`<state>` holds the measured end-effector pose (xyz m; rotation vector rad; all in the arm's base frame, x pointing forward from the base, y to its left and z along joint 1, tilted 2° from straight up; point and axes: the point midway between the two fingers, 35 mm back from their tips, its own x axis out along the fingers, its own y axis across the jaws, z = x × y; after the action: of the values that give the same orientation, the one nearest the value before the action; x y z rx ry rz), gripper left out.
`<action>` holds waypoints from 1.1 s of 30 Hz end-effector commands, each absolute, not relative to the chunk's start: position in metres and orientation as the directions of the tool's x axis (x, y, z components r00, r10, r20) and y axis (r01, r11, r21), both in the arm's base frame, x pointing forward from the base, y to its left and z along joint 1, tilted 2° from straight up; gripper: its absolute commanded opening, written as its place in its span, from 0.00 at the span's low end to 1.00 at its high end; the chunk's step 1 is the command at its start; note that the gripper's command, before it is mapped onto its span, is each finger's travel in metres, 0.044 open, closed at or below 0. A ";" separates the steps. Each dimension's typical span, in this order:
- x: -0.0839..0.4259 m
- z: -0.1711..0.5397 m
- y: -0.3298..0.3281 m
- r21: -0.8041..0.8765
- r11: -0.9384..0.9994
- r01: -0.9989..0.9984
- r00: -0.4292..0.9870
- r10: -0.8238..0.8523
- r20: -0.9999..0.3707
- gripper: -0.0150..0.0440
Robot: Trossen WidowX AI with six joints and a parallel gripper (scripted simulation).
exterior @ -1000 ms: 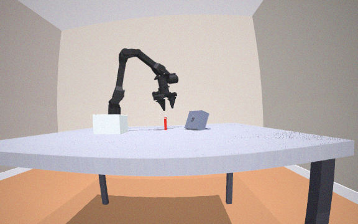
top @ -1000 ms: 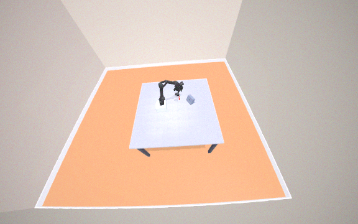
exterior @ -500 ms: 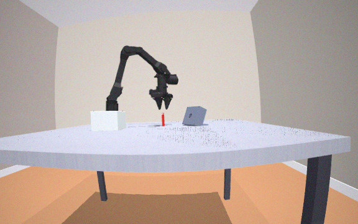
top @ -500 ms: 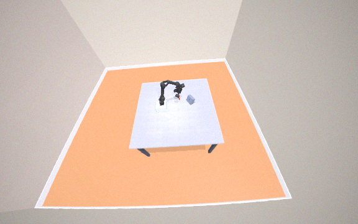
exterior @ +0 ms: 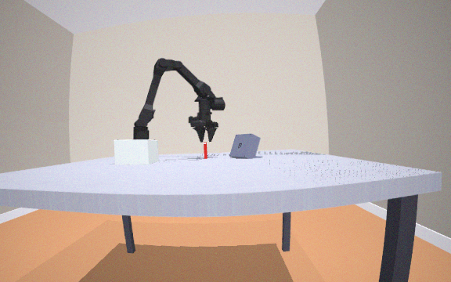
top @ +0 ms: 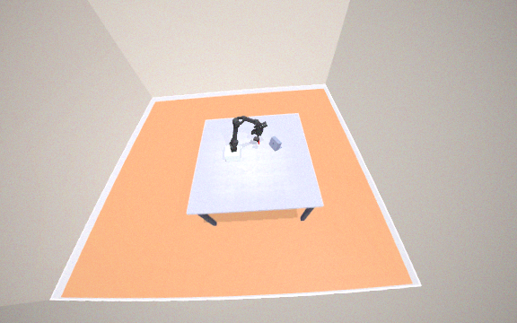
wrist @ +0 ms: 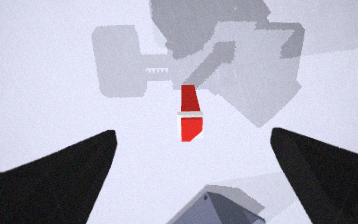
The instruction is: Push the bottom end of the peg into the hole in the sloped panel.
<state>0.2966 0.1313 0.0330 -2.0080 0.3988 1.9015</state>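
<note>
A red peg stands upright on the table, with a pale band near its top. In the wrist view its end shows flat sides and one cut corner. My gripper is open and points down, its fingertips just above the peg's top in the exterior view. In the wrist view the peg shows between the two fingers, nearer the left one. The blue-grey block with the sloped panel stands to the right of the peg. Its dark hole shows in the face; the wrist view does not show the hole.
The white base box under the arm stands on the table, left of the peg. Shadows of the arm fall around the peg in the wrist view.
</note>
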 end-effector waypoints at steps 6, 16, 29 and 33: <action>0.296 0.016 0.132 -0.056 -0.902 -0.428 0.054 0.036 -0.998 1.00; 0.296 0.000 0.133 -0.056 -0.902 -0.428 0.054 0.036 -0.998 1.00; 0.296 -0.008 0.132 -0.054 -0.902 -0.429 0.059 0.032 -0.998 0.87; 0.296 -0.008 0.132 -0.054 -0.902 -0.429 0.059 0.032 -0.998 0.69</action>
<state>0.2962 0.1322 -0.0081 -2.0071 0.3982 1.9070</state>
